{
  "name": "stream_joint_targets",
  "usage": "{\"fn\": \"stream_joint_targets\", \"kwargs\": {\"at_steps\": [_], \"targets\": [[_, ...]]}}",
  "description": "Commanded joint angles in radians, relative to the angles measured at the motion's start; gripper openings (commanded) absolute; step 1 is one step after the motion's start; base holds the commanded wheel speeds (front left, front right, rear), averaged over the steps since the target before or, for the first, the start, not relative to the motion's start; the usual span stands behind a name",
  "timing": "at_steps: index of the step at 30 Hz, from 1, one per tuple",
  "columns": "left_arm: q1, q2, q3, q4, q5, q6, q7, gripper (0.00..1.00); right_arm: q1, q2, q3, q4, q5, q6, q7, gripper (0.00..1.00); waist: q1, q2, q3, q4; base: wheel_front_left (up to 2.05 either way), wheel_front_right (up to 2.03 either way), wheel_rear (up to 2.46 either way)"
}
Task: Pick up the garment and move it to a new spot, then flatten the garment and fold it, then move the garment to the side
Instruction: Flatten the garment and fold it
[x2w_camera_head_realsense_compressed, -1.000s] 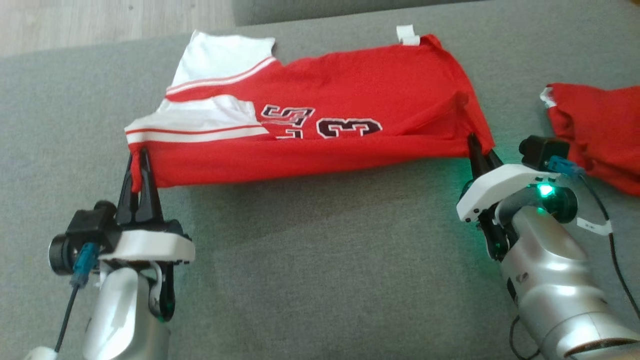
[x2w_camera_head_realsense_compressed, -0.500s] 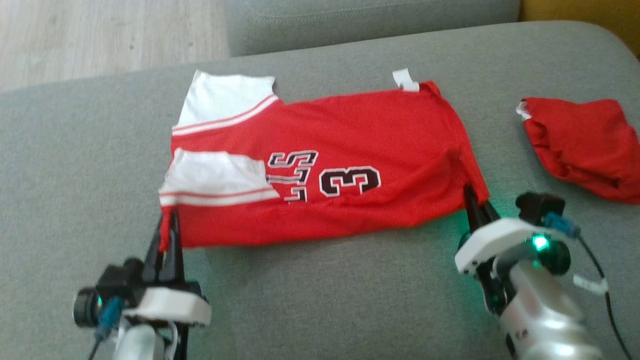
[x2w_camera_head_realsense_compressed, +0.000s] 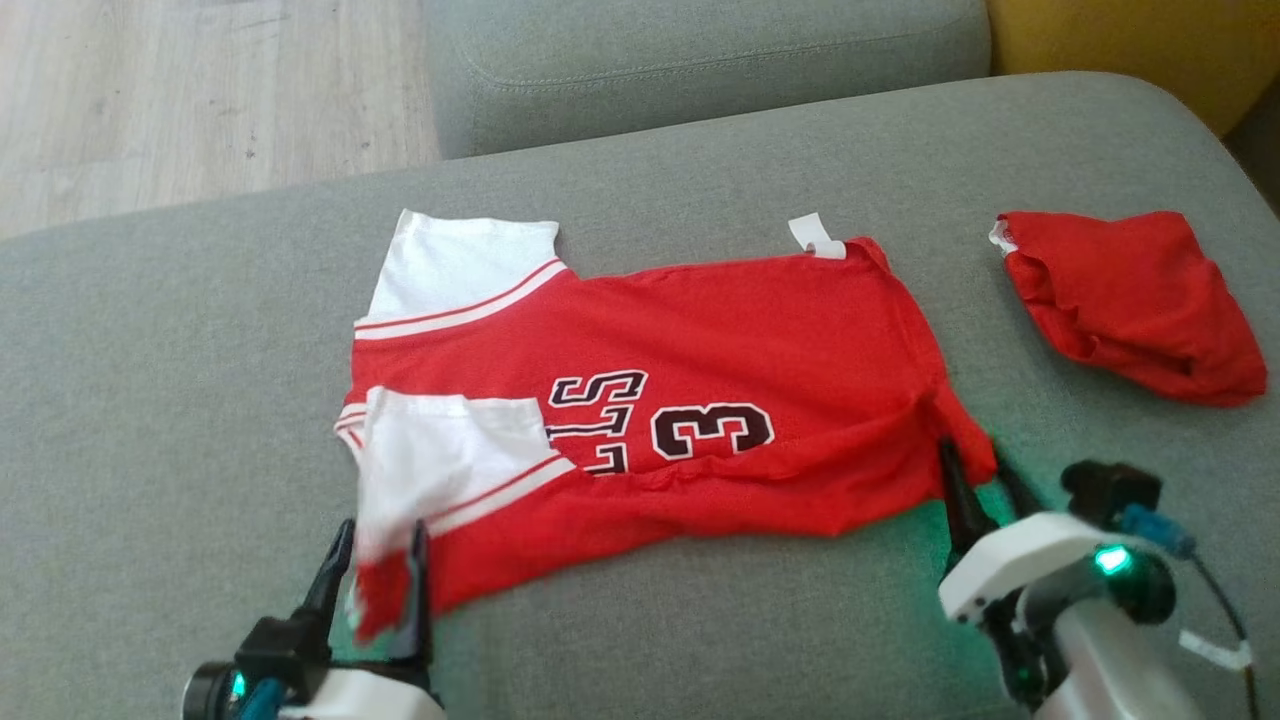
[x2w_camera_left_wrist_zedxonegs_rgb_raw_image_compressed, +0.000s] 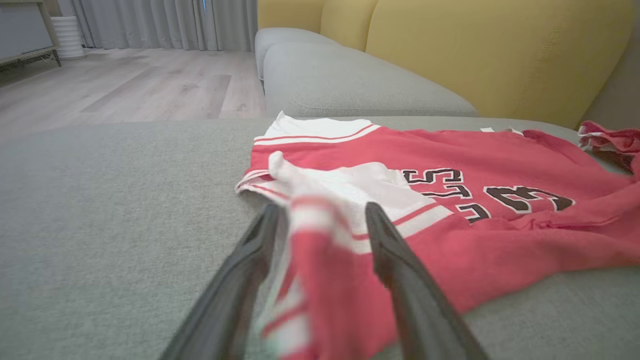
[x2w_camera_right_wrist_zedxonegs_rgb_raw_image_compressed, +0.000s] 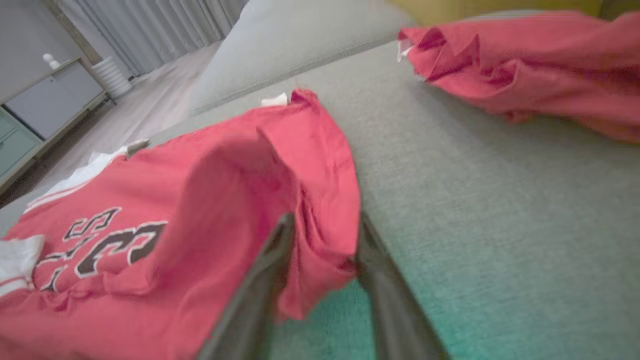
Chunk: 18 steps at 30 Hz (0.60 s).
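On the grey sofa (x2w_camera_head_realsense_compressed: 700, 620), the left gripper (x2w_camera_head_realsense_compressed: 382, 537) and right gripper (x2w_camera_head_realsense_compressed: 972, 455) stand parted around the jersey's (x2w_camera_head_realsense_compressed: 700, 340) near corners, seemingly leaving it flat for folding.

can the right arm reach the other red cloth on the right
Likely yes: only bare sofa lies between the right tool and the red cloth. A corner of the jersey sits between its parted fingers, so it could drag along.
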<state>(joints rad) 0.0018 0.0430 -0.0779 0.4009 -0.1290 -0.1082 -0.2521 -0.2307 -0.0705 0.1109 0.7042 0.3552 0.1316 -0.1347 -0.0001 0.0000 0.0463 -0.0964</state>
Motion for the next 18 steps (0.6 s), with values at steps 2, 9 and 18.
{"fn": "stream_joint_targets", "kwargs": {"at_steps": [2, 9, 18], "targets": [[-0.065, 0.01, 0.016, -0.009, -0.001, -0.007, -0.01, 1.0, -0.016, 0.002, -0.006, -0.083, -0.022, -0.001, 0.006, 1.0, 0.0001, 0.0, 0.006, 0.0, 0.0, 0.0, 0.0], [-0.142, 0.011, 0.038, -0.079, -0.015, -0.003, -0.01, 1.0, -0.009, 0.011, -0.072, -0.253, -0.111, -0.001, -0.004, 1.0, 0.0001, 0.0, 0.045, 0.008, 0.0, 0.0, 0.0], [-0.252, 0.033, 0.053, -0.22, -0.012, -0.012, -0.01, 1.0, -0.044, 0.019, -0.078, -0.39, -0.161, -0.001, -0.022, 1.0, 0.0001, 0.0, 0.131, -0.004, 0.0, 0.0, 0.0]]}}
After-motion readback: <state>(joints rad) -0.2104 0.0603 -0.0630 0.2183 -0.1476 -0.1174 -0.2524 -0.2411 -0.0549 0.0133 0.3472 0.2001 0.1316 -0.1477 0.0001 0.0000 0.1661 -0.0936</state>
